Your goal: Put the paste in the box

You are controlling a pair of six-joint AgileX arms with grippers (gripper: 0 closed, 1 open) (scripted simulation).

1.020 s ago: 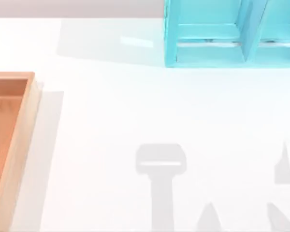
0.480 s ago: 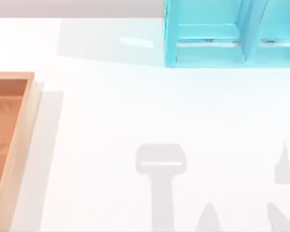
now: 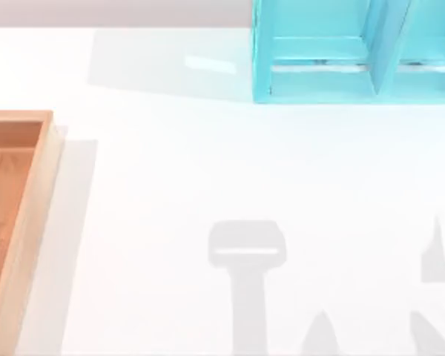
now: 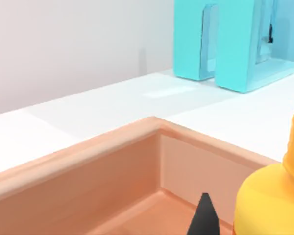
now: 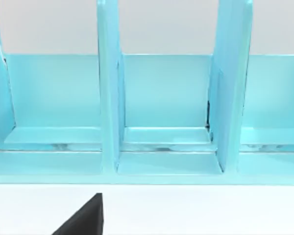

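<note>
Hanging over the box (image 4: 137,142), the paste (image 4: 272,200) sat right beside a black left finger (image 4: 203,218), grip unclear, right gripper facing the blue shelf (image 5: 161,112).

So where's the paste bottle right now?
In the left wrist view the paste bottle is close to the camera, over the wooden box, near its corner.

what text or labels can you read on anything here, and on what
None can be read.
The paste: plain yellow side faces the left wrist view, no lettering visible.
The box: bare wood rim, no marking.
The turquoise shelf unit: plain panels, no signs or numbers.
The white table: unmarked.
</note>
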